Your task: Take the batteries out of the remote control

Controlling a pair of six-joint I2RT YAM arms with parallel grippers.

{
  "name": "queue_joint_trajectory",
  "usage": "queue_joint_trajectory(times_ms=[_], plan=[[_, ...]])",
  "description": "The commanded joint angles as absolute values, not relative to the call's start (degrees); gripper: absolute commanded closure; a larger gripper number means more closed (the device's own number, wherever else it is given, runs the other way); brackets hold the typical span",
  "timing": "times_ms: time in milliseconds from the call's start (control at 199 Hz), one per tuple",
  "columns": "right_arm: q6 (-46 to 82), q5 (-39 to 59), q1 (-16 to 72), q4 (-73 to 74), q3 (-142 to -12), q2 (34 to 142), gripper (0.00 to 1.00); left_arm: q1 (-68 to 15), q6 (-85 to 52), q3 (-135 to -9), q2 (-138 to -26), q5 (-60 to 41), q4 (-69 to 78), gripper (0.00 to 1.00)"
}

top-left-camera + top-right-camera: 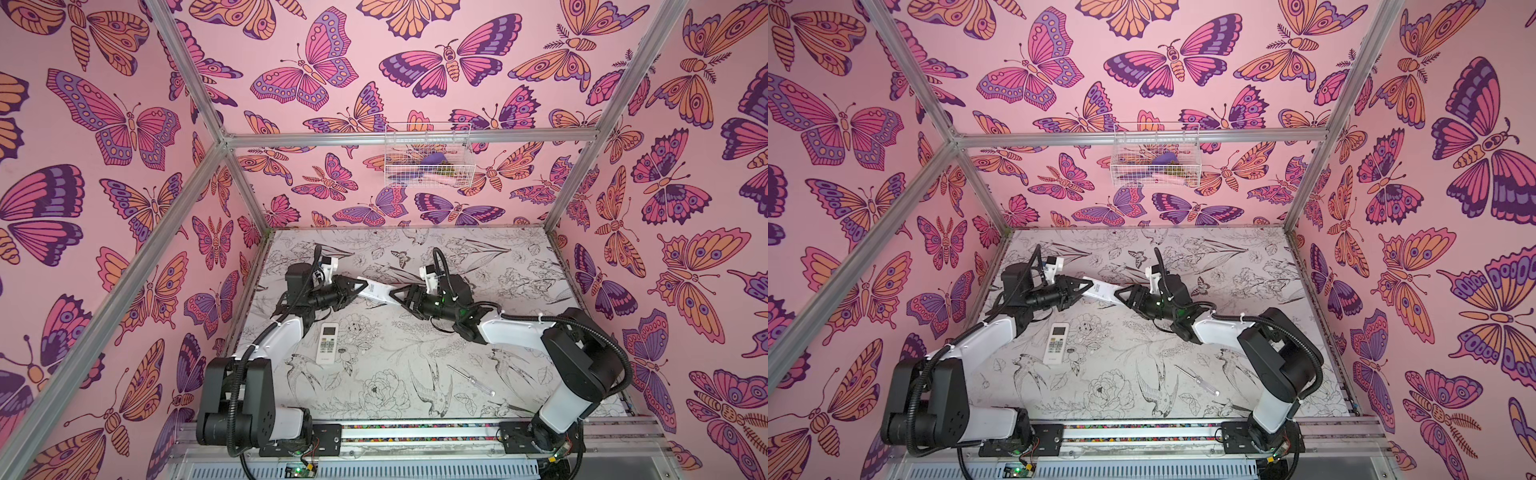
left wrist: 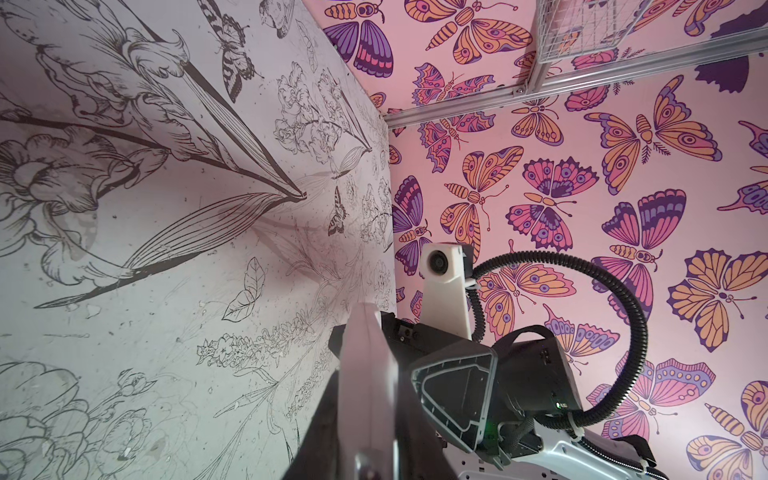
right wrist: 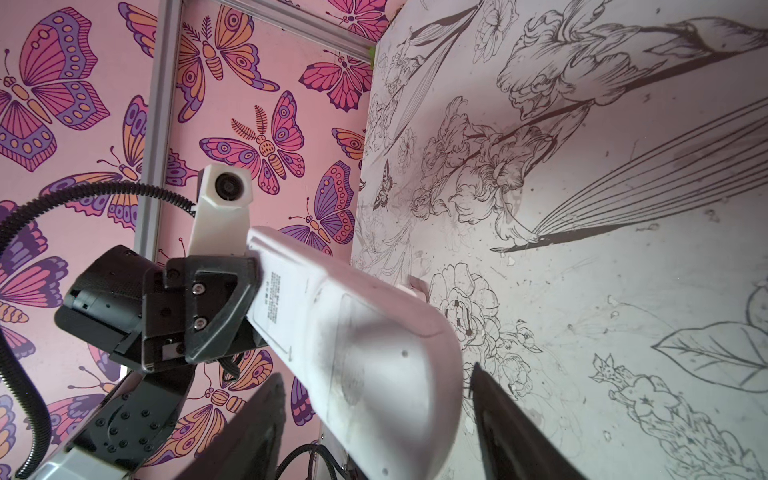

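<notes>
Jaws of the right gripper (image 3: 376, 370) are spread either side of the remote (image 3: 353, 324) at its near end, its length running straight across to my left gripper (image 1: 360, 290), which pinches the far end in mid-air; I can't see any batteries, guessing they're still inside, while the other remote (image 1: 327, 344) and the screwdriver (image 1: 471, 380) lie well clear.

Twin arms, the left arm (image 1: 276, 334) based at 7 o'clock in both top views and the right arm (image 1: 521, 332) at 5 o'clock, pair glossy white link shells with matte black joint housings. Black corrugated cable conduit (image 1: 602, 336) loops along each, cinched by white zip ties (image 1: 540, 317). A white camera mount (image 3: 224, 203) with a dark round lens tops the left gripper (image 1: 362, 288), whose black hollow triangular fingers (image 3: 226, 322) carry two silver screws (image 3: 199, 321). A green light (image 1: 435, 303) glows on the right wrist.
</notes>
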State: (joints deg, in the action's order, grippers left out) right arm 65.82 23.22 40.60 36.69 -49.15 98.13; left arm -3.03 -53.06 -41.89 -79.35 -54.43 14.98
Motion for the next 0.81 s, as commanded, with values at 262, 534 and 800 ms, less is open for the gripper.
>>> queue_joint_trajectory(times_ms=[262,534,800], plan=[[69.5,25.1,40.6,42.4,-50.1,101.7,0.46,-3.7,-52.0,-42.8,-79.4,-55.6,15.0,1.00],[68.4,25.2,39.1,40.3,-48.9,100.1,0.47,-3.5,-51.5,-43.5,-79.5,-56.2,14.5,1.00],[68.3,25.8,38.8,40.3,-48.7,100.5,0.53,-3.2,-51.3,-43.7,-79.6,-56.4,14.4,1.00]])
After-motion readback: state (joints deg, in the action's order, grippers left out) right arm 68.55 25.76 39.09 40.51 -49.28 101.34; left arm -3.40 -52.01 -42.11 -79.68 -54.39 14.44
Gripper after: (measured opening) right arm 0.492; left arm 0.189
